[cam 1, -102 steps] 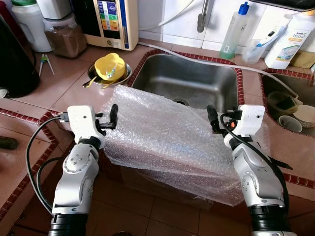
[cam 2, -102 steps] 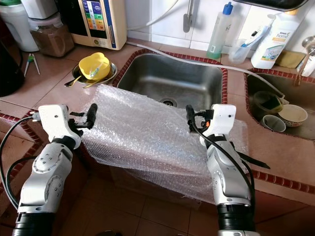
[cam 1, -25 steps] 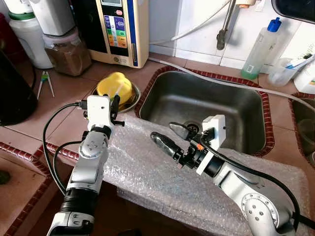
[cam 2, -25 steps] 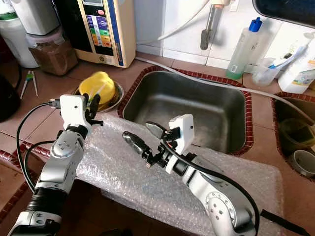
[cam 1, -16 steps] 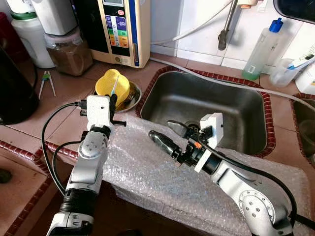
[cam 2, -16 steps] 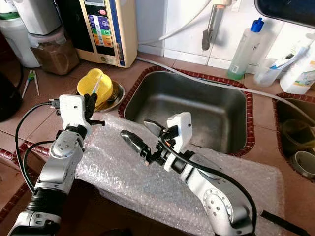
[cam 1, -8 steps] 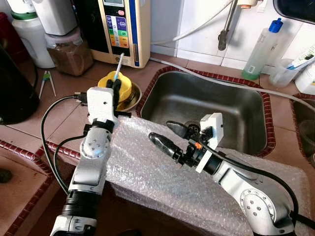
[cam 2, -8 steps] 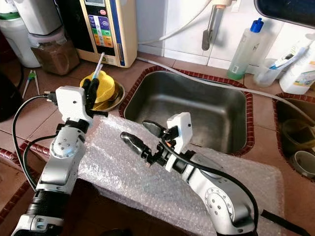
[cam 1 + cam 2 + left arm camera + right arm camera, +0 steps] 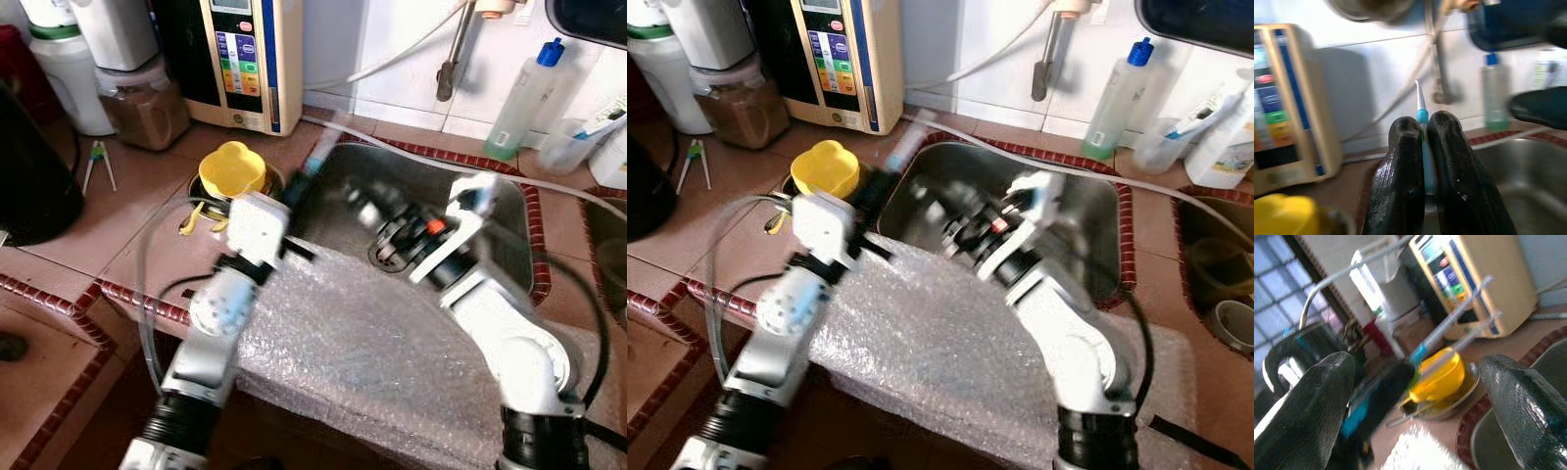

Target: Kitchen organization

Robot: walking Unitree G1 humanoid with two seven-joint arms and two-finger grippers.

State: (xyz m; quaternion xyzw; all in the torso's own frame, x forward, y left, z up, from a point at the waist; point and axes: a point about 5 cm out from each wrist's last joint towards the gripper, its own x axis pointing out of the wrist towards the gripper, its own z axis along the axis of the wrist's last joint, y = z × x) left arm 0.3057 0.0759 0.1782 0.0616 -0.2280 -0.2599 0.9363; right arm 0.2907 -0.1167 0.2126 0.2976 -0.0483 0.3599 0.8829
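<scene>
My left gripper (image 9: 299,186) is shut on a thin blue-and-white stick (image 9: 1422,147), holding it pointing forward, nearly level, over the left rim of the steel sink (image 9: 509,211). In the left wrist view both fingers (image 9: 1400,166) press against the stick. A yellow cup (image 9: 227,168) sits in a metal bowl on the counter to the gripper's left. My right gripper (image 9: 367,208), blurred, hangs open over the sink, facing the stick (image 9: 1449,330) and the cup (image 9: 1442,374). A sheet of bubble wrap (image 9: 392,352) drapes over the counter's front edge under both arms.
A water machine (image 9: 250,59), a jar of brown contents (image 9: 142,98) and a black kettle (image 9: 34,157) stand at the back left. The tap (image 9: 453,49) and a clear bottle (image 9: 524,93) are behind the sink. Small tongs (image 9: 95,162) lie on the tiles.
My left gripper has carried the stick from above the yellow cup rightward to the sink's rim. The right gripper has swung up and back over the sink, still open. Both arms are blurred.
</scene>
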